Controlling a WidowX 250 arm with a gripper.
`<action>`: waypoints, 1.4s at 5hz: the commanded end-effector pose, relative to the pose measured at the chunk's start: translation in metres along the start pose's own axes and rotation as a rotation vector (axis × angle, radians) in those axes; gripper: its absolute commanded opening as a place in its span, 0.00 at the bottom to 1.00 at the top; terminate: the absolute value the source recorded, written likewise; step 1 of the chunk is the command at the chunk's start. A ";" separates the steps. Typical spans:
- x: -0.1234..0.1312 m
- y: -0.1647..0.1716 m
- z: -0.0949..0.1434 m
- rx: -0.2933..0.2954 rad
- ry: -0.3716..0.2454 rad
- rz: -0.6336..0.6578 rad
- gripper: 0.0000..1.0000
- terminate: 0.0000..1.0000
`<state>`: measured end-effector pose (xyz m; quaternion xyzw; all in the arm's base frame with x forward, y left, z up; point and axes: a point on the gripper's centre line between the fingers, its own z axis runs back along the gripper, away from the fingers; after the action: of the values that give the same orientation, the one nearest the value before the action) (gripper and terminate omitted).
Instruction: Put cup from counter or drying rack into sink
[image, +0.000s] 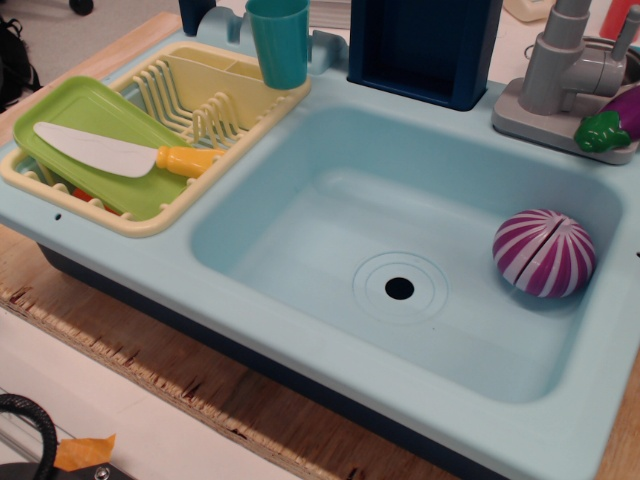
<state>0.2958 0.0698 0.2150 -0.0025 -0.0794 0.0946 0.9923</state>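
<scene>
The cup (279, 42) stands upright at the far right corner of the drying rack (215, 100), just beside the sink (330, 190); if it rests on the rack or on the counter (130, 265) behind it, I cannot tell. Inside the sink a purple-striped ball (544, 253) lies to the right of the drain hole (399, 288). On the rack's left side a white knife (120, 153) lies on a green cutting board (85, 115). The claw is not seen in this view, so its state I cannot tell.

A teal-green plastic tumbler (279, 42) stands by a pale yellow ribbed plastic dish rack (215, 105). The lime-green cutting board (85, 125) carries a white-bladed, orange-handled knife (125, 153). The rectangular light-blue plastic basin (330, 215) holds a purple-and-white striped ball (544, 254).
</scene>
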 end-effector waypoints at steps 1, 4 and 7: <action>0.000 0.000 0.000 0.000 0.000 0.000 1.00 0.00; 0.024 0.003 -0.014 -0.002 -0.177 -0.075 1.00 0.00; 0.028 0.013 -0.039 -0.058 -0.120 -0.068 1.00 0.00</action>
<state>0.3258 0.0861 0.1695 -0.0349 -0.1276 0.0588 0.9895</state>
